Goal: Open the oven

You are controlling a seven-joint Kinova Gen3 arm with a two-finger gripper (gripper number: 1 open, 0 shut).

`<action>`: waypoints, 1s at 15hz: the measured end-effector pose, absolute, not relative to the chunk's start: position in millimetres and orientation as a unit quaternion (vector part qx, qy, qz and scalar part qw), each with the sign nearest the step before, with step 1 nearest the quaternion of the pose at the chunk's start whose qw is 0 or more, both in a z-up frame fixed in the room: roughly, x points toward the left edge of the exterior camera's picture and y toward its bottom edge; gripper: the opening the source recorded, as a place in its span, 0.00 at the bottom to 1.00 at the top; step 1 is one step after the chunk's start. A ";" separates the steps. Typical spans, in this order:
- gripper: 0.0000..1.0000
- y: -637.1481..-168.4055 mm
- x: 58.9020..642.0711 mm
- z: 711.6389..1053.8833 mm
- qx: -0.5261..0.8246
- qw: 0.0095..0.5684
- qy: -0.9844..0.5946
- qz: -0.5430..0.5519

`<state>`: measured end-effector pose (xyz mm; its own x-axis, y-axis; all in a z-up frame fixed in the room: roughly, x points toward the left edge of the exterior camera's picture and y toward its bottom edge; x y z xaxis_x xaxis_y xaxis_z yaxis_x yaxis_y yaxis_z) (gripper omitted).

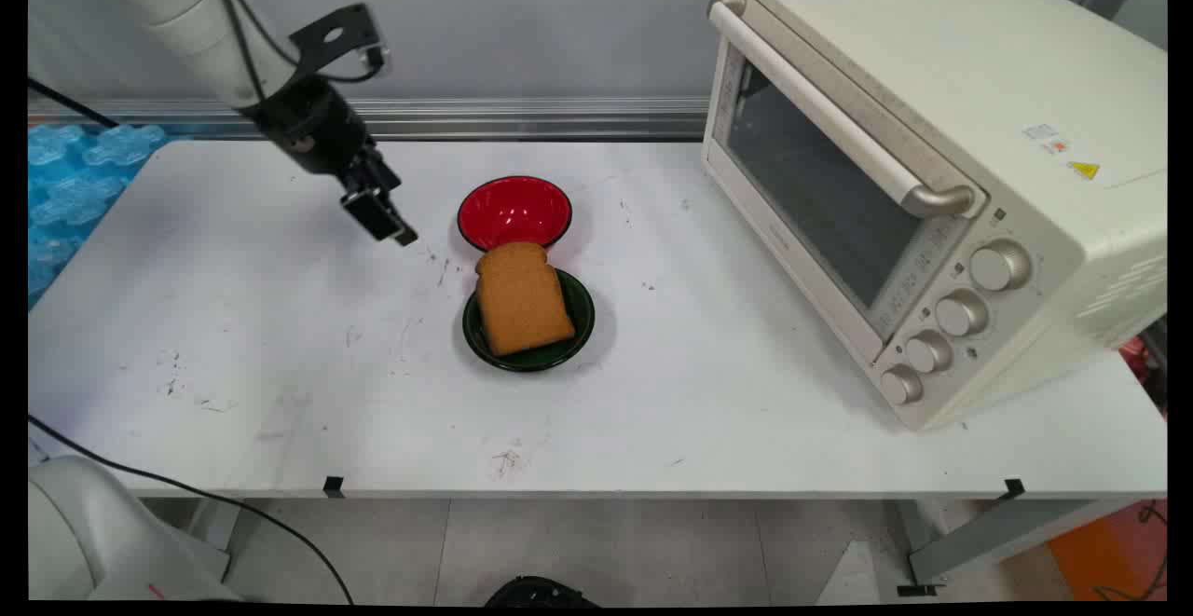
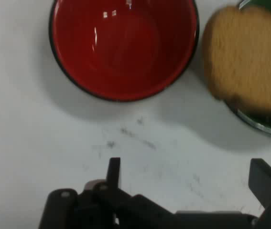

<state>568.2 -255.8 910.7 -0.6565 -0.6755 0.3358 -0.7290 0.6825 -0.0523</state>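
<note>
**Surfaces and finishes on the white table**

The red bowl (image 1: pixel 514 212) is glossy inside, throwing bright highlights, with a thin dark rim. The green plate (image 1: pixel 576 316) is shiny too. The slice of toast (image 1: pixel 522 298) lying on it looks dry, matt and finely grained. The table (image 1: pixel 280 364) is smooth, matt white, marked with dark scuffs. The toaster oven (image 1: pixel 932 169) has a cream painted shell, a dark glass door and satin metallic knobs and handle ends. The gripper (image 1: pixel 391 225) is matt black.
</note>
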 end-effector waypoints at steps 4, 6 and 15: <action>1.00 -279.4 544.7 928.3 0.385 0.164 -0.904 0.092; 1.00 -288.4 535.0 934.9 0.384 0.172 -0.903 0.092; 0.00 -337.7 486.0 965.7 0.371 0.219 -0.896 0.108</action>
<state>486.0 -337.7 965.7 -0.6293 -0.6169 0.4727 -0.7113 0.7022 -0.0305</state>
